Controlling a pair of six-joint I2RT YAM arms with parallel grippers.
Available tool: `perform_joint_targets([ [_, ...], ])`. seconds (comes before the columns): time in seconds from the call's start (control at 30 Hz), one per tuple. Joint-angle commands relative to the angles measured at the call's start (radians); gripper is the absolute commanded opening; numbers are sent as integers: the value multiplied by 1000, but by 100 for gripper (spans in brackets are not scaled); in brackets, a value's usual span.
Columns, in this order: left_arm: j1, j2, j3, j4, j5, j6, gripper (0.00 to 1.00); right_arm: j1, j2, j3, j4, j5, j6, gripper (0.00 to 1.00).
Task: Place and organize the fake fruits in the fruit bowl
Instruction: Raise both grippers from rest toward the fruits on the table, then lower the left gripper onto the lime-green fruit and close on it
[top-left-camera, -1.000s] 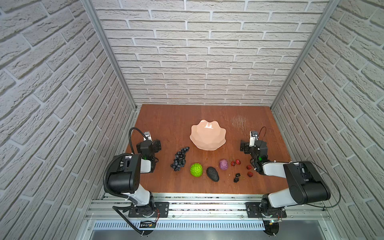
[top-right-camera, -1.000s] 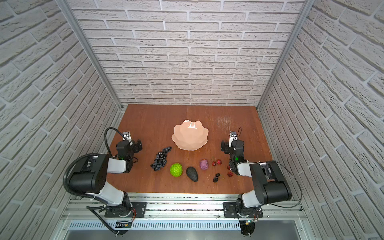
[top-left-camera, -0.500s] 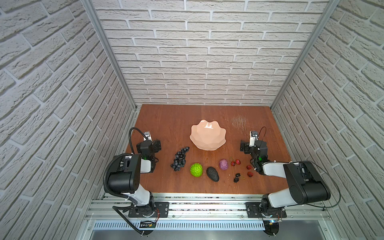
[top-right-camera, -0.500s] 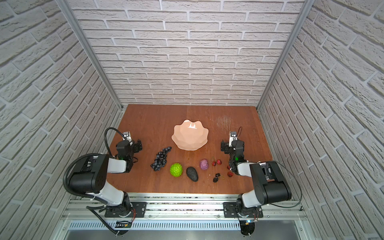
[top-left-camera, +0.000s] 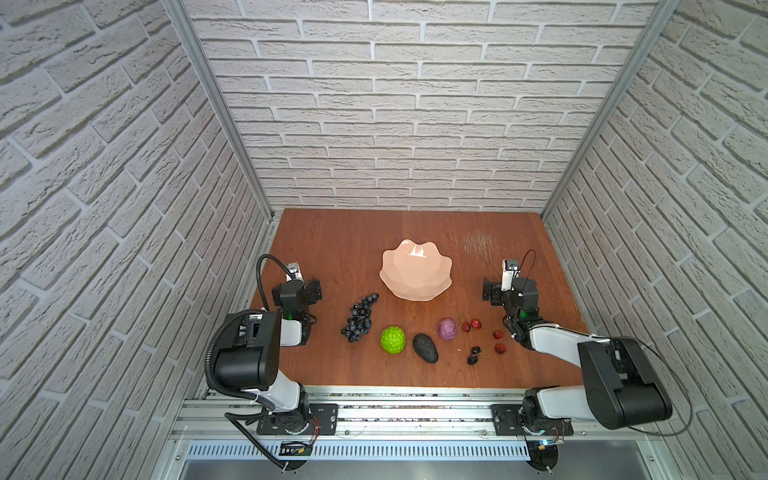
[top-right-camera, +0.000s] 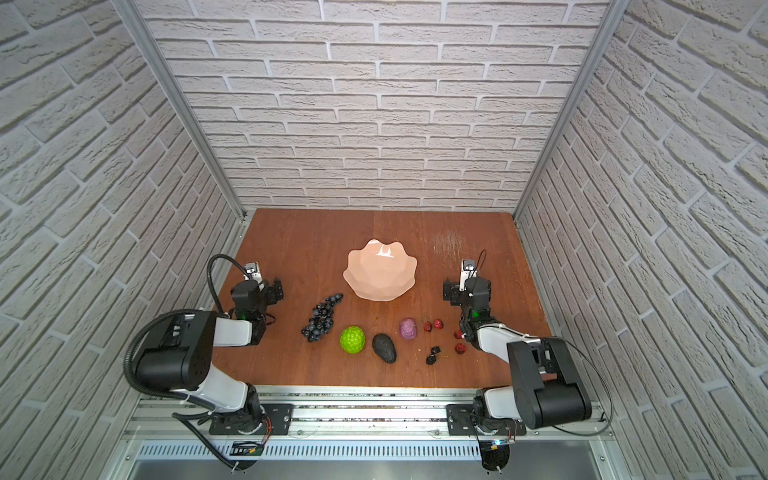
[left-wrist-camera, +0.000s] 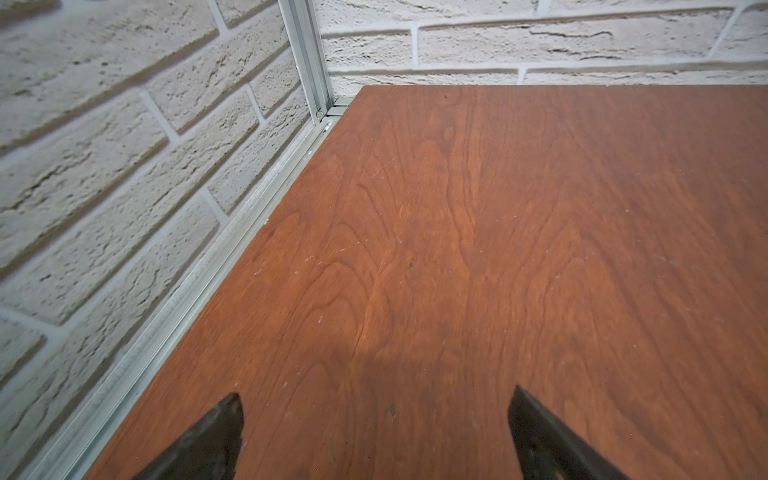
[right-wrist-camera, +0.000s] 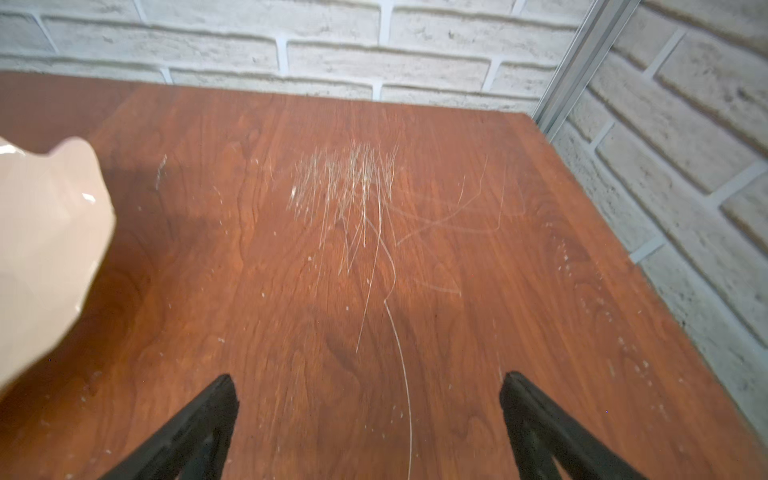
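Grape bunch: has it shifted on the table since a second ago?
No. The grape bunch lies at the same gap from the pink bowl as before.

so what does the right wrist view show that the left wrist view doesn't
Only the right wrist view: part of the glossy pale pink scalloped bowl and a patch of pale scratches on the wood.
Only the left wrist view: the aluminium rail running along the table's edge beside the wall.
Both: the reddish-brown wooden table, the white brick wall, a metal corner post, and that arm's own gripper, the right gripper and the left gripper, each with jaws spread and nothing between them.
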Motion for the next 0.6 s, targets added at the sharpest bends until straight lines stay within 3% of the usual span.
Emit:
perform_joint_targets([
  [0.0, -27, -93, 62, -109, -85, 16, 98, 3, -125, 82, -156, 0, 43, 99],
  [0.1, 7, -176, 172, -346, -65, -11, 98, 3, -171, 174, -311, -53, 78, 99],
  [0.2, -9, -207, 288, -549, -121, -6, 98, 5, -187, 249, -437, -105, 115, 100],
  [0.33, -66, -245, 503, -981, -169, -177, 98, 24, -218, 327, -578, -174, 160, 99],
  [0.43, -170, -254, 629, -1249, -138, -257, 98, 82, -226, 371, -665, -192, 150, 98],
  [0.57, -377, -272, 707, -1469, -110, -355, 98, 158, -203, 442, -766, -204, 146, 97],
])
